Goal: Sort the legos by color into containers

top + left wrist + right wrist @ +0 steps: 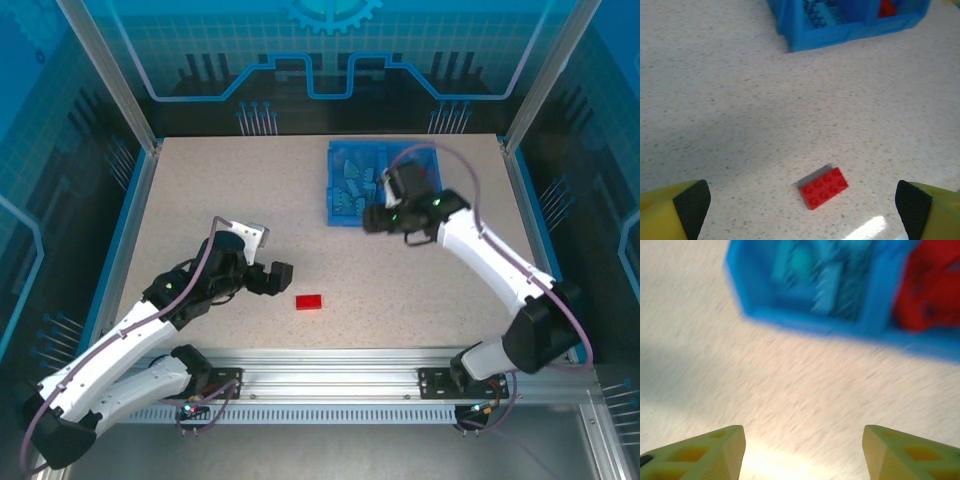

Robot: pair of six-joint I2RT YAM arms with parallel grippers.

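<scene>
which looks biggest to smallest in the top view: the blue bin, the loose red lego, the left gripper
1. blue bin, though the right arm covers part
2. left gripper, nearer the camera, so it looks inflated
3. loose red lego

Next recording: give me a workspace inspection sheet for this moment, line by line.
Surface: speckled pale table, no spills seen.
Job's things: one red brick lies loose on the table. The bin sits at the far side, with light blue bricks in its left compartment and red bricks in its right.
Clutter: nothing seen.
Claws: the left claw is open, with the loose brick just ahead of it. The right claw is open and holds nothing, near the bin's front wall.
Cables: a cable loops over the right arm, apart from the bricks.
Surroundings: blue see-through panels, metal frame posts.
</scene>
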